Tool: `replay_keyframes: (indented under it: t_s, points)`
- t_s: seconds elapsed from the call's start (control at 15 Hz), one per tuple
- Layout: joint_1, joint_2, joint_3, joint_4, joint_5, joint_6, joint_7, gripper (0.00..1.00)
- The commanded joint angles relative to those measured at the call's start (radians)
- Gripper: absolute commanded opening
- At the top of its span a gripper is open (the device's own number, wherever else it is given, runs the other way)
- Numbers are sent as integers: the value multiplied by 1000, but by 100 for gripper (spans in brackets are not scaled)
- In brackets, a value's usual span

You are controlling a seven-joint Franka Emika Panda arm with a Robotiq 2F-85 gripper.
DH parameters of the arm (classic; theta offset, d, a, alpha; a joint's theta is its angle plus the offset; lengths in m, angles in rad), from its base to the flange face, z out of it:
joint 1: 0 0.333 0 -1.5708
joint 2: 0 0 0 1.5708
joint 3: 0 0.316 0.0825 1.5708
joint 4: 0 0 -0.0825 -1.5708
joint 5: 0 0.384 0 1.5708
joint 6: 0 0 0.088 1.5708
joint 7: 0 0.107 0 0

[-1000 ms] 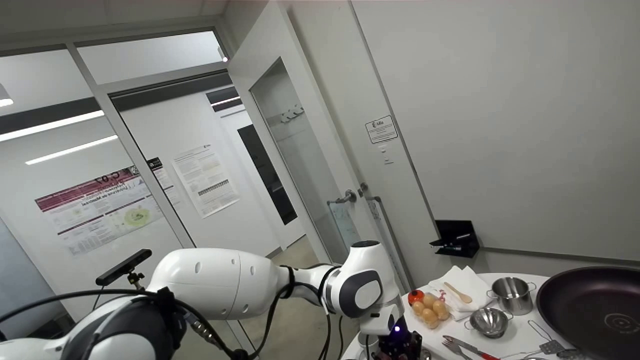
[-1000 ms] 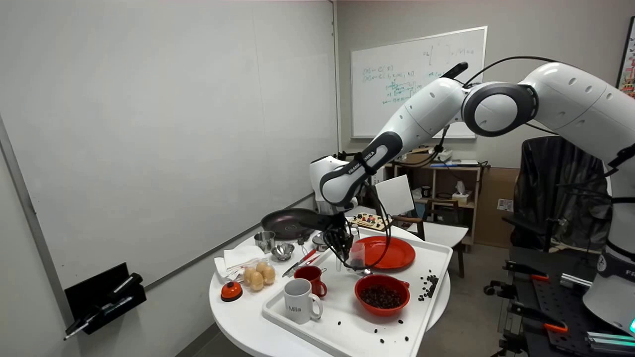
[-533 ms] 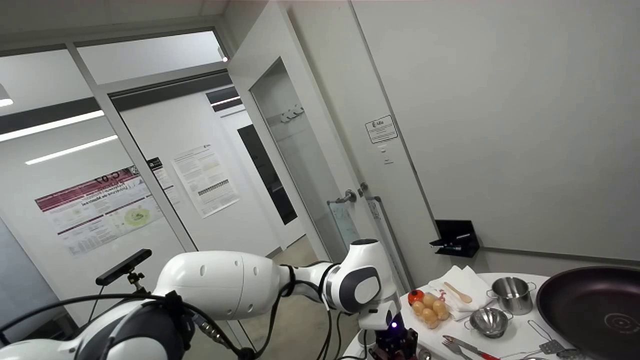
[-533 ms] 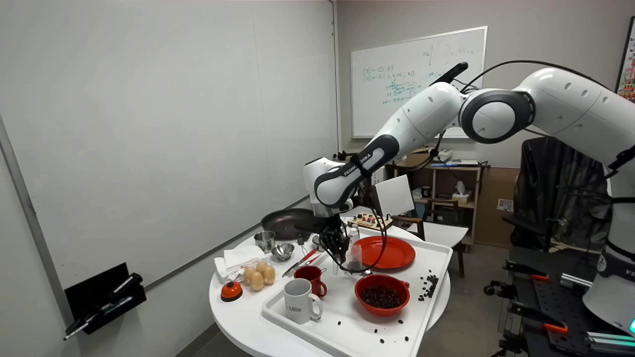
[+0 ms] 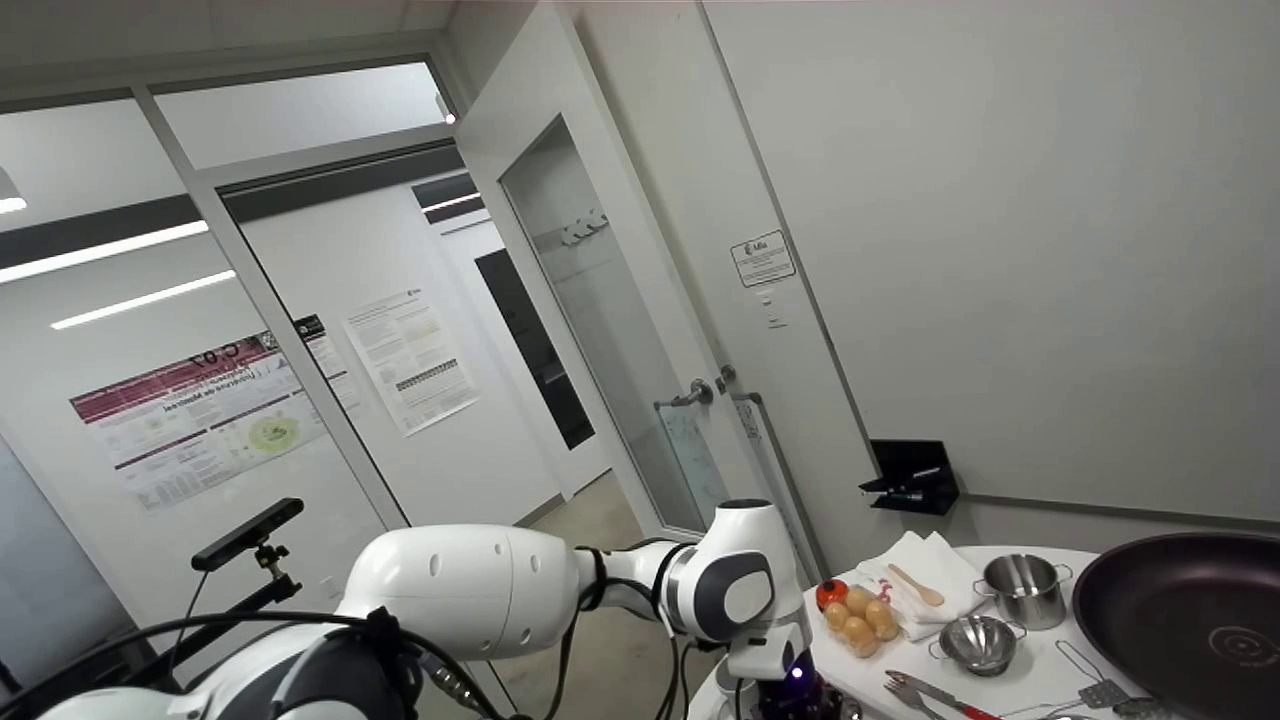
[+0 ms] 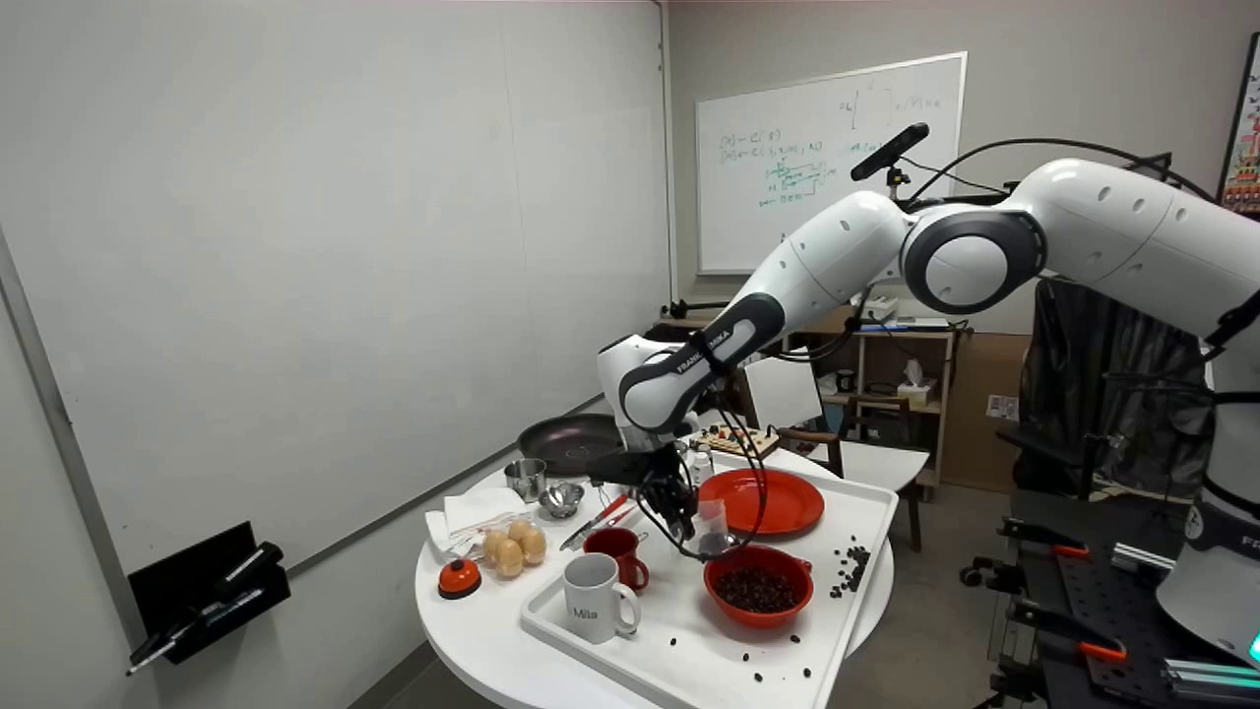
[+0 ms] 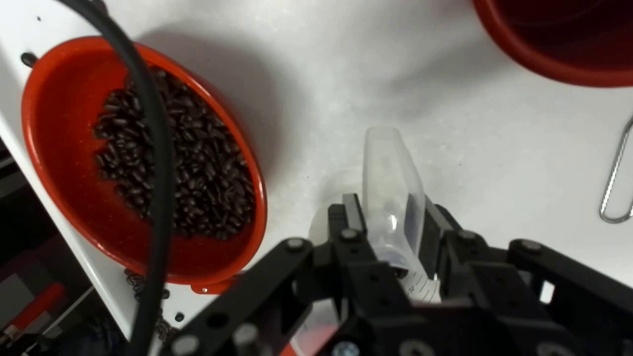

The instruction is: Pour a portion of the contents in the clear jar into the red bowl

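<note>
Hand [image 7: 393, 217] clamped on clear jar [image 6: 711, 519]; white mug [image 6: 589, 589] reads "Mila"; arm [image 6: 827, 246] "FRANK…MIKA", strap [image 6: 703, 349] between.

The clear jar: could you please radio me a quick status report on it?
Gripper shut on clear jar by its handle. Dark contents inside, jar beside red bowl. Black cable crosses in front of bowl in wrist view, possible snag.

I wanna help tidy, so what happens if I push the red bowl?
The red bowl would probably slide, not roll: it sits upright on the tray. Its loose dark beans would likely shift but, filling only part of it, probably not spill.
</note>
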Motion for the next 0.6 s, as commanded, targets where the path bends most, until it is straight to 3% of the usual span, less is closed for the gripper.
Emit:
replay_keyframes:
  t_s: [0.0, 0.33, 0.53]
  points:
    - [-7, 31, 2, 81, -14, -47, -8, 60]
    - [-23, -90, 10, -2, 11, -19, -2, 95]
    - [-33, -185, 5, -63, 24, -21, 21, 100]
